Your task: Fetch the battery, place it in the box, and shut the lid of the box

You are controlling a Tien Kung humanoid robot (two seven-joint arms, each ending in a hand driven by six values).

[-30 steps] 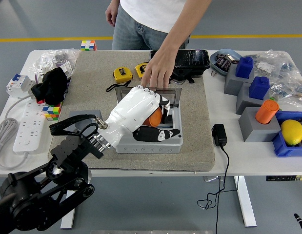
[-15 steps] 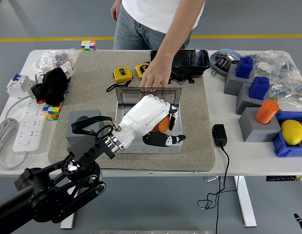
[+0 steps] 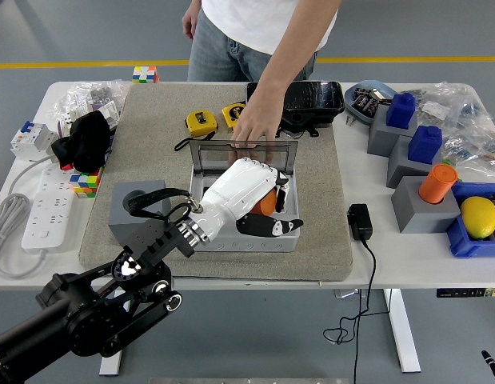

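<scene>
Battery sits gripped under left hand, inside box.

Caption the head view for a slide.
Left hand lowers orange battery into grey box; a person's hand holds its lid.

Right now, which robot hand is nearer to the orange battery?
Left. The left hand is curled around the orange battery inside the grey box. The right hand is only just in view at the bottom-right corner, far from the battery.

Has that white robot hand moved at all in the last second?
Yes. The left hand has shifted right and slightly toward the near edge over the grey box, still holding the orange battery.
</scene>
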